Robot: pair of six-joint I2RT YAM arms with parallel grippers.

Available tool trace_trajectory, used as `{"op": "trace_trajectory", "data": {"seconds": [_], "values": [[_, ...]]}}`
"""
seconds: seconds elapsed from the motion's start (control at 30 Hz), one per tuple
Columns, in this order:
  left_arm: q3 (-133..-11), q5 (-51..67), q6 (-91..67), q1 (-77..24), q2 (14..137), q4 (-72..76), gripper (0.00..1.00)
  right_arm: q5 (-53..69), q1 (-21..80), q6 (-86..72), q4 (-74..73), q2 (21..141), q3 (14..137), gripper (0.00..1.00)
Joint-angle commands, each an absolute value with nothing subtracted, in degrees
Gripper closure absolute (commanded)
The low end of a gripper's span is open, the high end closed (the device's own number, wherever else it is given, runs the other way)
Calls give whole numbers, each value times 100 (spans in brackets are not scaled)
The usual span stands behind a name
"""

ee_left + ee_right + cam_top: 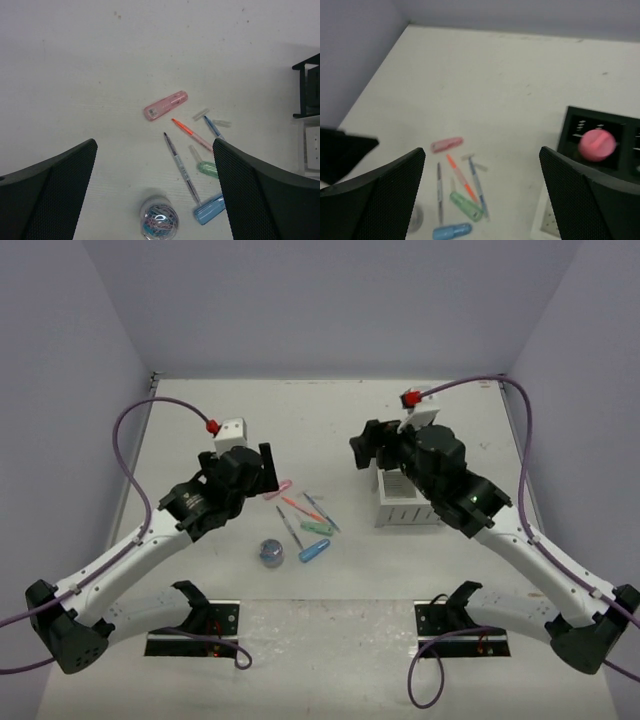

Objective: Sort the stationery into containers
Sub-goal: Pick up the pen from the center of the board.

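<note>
The stationery lies loose in mid-table: a pink capsule [166, 105], an orange pen [191, 135], a blue pen [214, 128], a grey pen [180, 167], a mint capsule [207, 168], a blue capsule [209, 209] and a round clear jar of paper clips [159, 219]. My left gripper [155, 147] is open and empty, hovering above and just left of them [262, 472]. My right gripper [482, 152] is open and empty, held high near the black organiser [570, 130], which holds a round pink item [596, 144]. The white organiser [405, 504] stands under my right arm.
The loose items also show in the top view around the mint capsule [317, 528] and the jar [271, 552]. The black organiser is mostly hidden by my right arm in the top view. Purple walls close in the table at left, back and right.
</note>
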State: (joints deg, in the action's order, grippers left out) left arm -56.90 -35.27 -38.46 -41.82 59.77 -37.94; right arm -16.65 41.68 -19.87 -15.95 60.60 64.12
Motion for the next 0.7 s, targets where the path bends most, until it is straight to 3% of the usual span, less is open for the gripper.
{"op": "trace_trajectory", "data": {"seconds": [0.0,0.23,0.5,0.57,0.67], "values": [[-6171,-3980,-3589,-4131,5359,-3938,0,80,4352,-2102,-1656,6047,5884,1],[-6003,-3771,-2755,-4131,4447,-4130,0,-286,4557,-1992,-3241,8323,7363,37],[-4800,-3559,-2503,-4131,3207,-3600,0,-301,4681,-1751,-3778,10074,8229,50],[-4635,-3443,-2513,-4131,3151,-3517,0,-377,4702,-1740,-3857,10390,8314,57],[-4676,-3335,-2498,-4131,3307,-3528,0,-355,4702,-1709,-3815,10595,8308,60]]}}
